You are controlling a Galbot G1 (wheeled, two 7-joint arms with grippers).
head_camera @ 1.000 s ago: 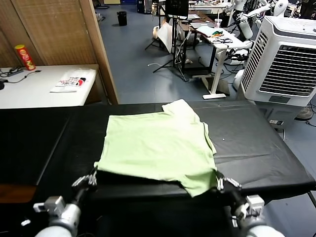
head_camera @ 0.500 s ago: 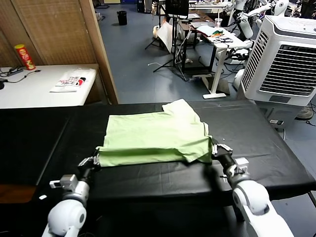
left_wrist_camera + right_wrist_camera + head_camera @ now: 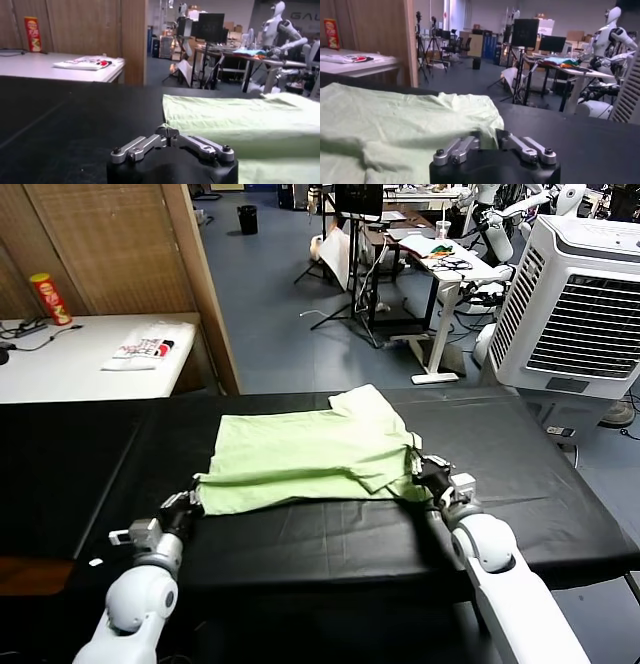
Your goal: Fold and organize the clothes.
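The pale light-green T-shirt [image 3: 300, 449] lies on the black table [image 3: 530, 464], its near hem folded back over the body. Its printed patch is hidden. My left gripper [image 3: 192, 502] is at the near left corner of the fold, fingers starting to open at the cloth edge; in the left wrist view the gripper [image 3: 168, 131] touches the T-shirt [image 3: 240, 120]. My right gripper [image 3: 428, 472] is at the right end of the fold. In the right wrist view the gripper [image 3: 487, 136] is opening beside the T-shirt [image 3: 395, 125].
A white side table [image 3: 60, 374] at far left holds a white printed item [image 3: 145, 349] and a red can [image 3: 45, 299]. A wooden partition [image 3: 130, 254] stands behind it. A white air cooler [image 3: 575, 294] stands at the right, beyond the table.
Both grippers have moved away from me over the table, carrying the near hem up and over the shirt's body. The shirt now lies folded, shorter front to back.
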